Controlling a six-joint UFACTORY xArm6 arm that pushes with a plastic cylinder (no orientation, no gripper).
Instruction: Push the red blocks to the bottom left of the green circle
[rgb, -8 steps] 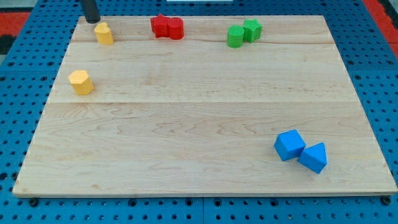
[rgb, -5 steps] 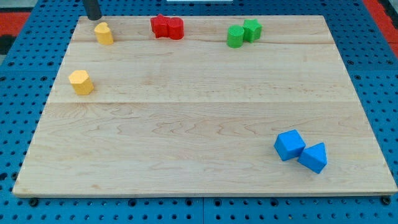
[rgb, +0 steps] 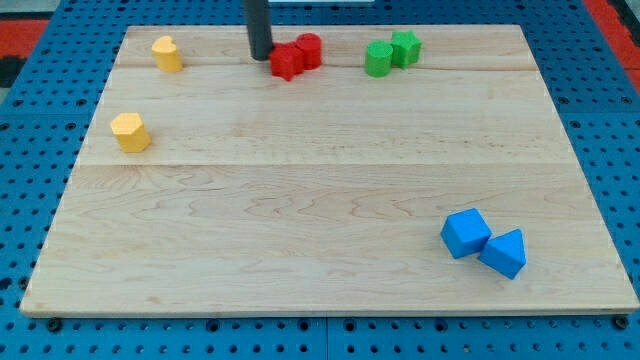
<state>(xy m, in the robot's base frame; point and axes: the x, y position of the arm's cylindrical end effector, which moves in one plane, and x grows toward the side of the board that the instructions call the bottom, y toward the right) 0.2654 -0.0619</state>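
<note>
Blocks first: two red blocks (rgb: 297, 55) sit far, left of the green circle (rgb: 378, 60) — light, rigid, slippery. My tip (rgb: 261, 56) touches their left side; no pincer exists — push there.

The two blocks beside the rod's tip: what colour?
Red, right of my tip; the camera view shows them.

Two red blocks (rgb: 297, 55) touch at the worktop's far edge, left of the green circle (rgb: 378, 60).
</note>
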